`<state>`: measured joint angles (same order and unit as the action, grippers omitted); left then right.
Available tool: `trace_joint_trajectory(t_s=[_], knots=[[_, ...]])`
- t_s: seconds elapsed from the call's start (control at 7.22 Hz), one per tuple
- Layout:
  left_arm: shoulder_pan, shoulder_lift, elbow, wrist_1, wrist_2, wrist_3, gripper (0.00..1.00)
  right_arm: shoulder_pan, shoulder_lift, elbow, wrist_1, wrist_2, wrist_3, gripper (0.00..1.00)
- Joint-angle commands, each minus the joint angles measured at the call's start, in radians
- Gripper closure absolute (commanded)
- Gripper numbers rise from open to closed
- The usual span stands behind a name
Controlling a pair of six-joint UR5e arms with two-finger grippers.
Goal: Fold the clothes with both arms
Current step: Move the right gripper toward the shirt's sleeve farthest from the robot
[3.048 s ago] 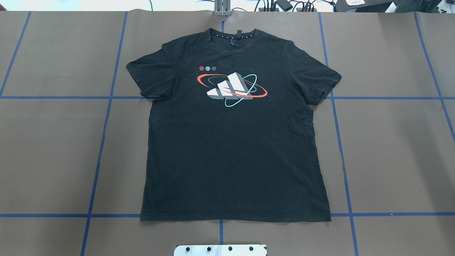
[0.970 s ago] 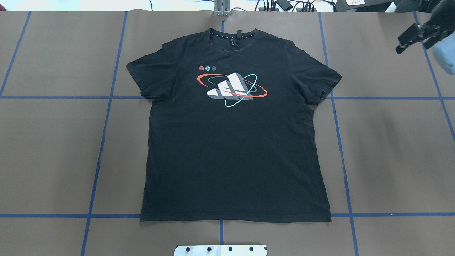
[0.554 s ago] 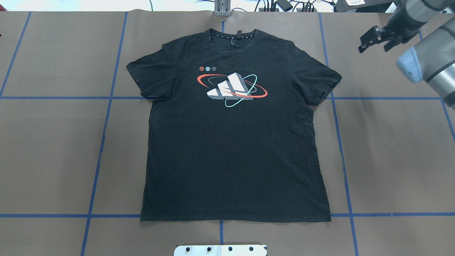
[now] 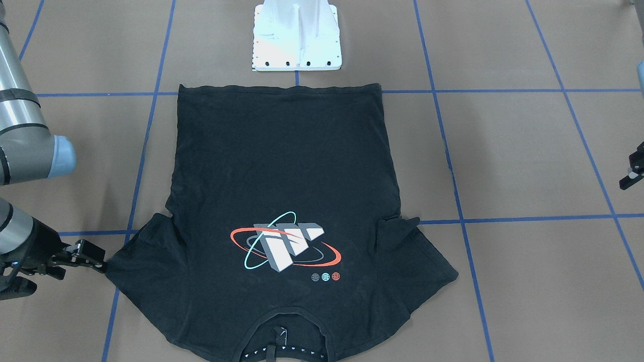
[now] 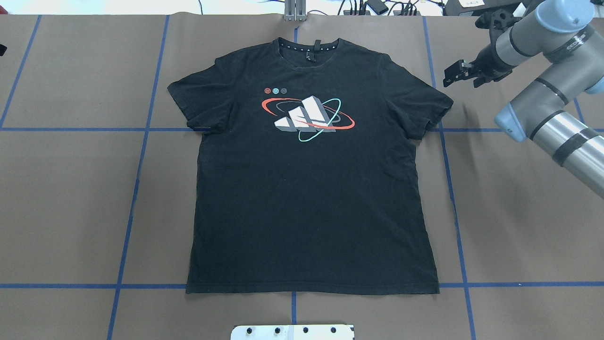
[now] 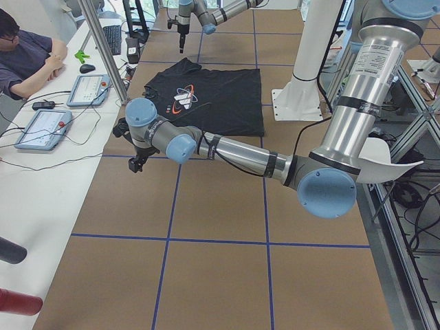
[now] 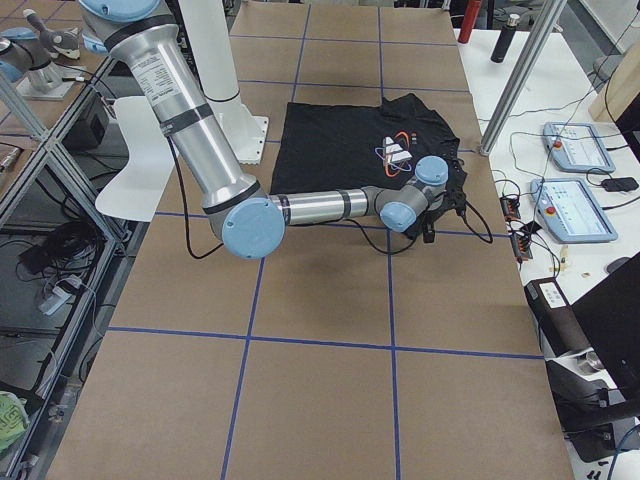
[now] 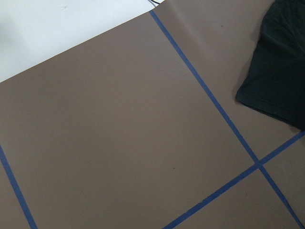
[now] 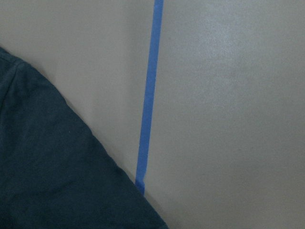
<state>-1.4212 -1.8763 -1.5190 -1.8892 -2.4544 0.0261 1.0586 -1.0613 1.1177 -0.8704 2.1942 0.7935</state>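
The black T-shirt (image 5: 306, 189) lies flat and face up on the brown table, collar away from the robot; it also shows in the front view (image 4: 282, 166). My right gripper (image 5: 448, 78) hovers just beyond the shirt's right sleeve, apart from it, jaws open and empty (image 4: 99, 263). Its wrist view shows only the sleeve's edge (image 9: 47, 176). My left gripper (image 4: 628, 181) is far off the shirt's left side, only partly in view, at the overhead view's left edge (image 5: 1, 49). I cannot tell whether it is open. Its wrist view shows the left sleeve (image 8: 281, 71).
The white pedestal base (image 4: 297, 35) stands at the shirt's hem side. Blue tape lines (image 5: 141, 130) cross the table. An operator (image 6: 27, 55) sits at a side bench with tablets (image 6: 86, 89). Bottles (image 7: 467, 20) stand beyond the far end.
My right arm has come in from the right edge and moved left and down toward the right sleeve. The left gripper's tip has appeared at the left edge. The shirt has not moved.
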Motion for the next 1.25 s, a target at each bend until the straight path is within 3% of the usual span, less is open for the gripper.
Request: trace_joint_trajectory(t_s=[0.0, 0.28, 0.69, 0.83, 1.11], knots=[[0.001, 0.0, 0.0, -0.001, 0.0, 0.0, 0.0, -0.038, 0.001, -0.016, 0.016, -0.046, 0.01, 0.19], [0.001, 0.0, 0.0, -0.001, 0.0, 0.0, 0.0, -0.064, 0.003, -0.018, 0.016, -0.086, 0.009, 0.24], [0.001, 0.002, 0.002, -0.001, 0.0, 0.0, 0.0, -0.068, -0.003, -0.018, 0.016, -0.085, 0.004, 0.51], [0.001, 0.003, 0.002, -0.001, 0.0, 0.0, 0.0, -0.069, -0.006, -0.018, 0.016, -0.085, 0.001, 0.61], [0.001, 0.005, 0.002, -0.001, 0.0, 0.001, 0.0, -0.069, -0.008, -0.018, 0.016, -0.083, -0.002, 0.96]])
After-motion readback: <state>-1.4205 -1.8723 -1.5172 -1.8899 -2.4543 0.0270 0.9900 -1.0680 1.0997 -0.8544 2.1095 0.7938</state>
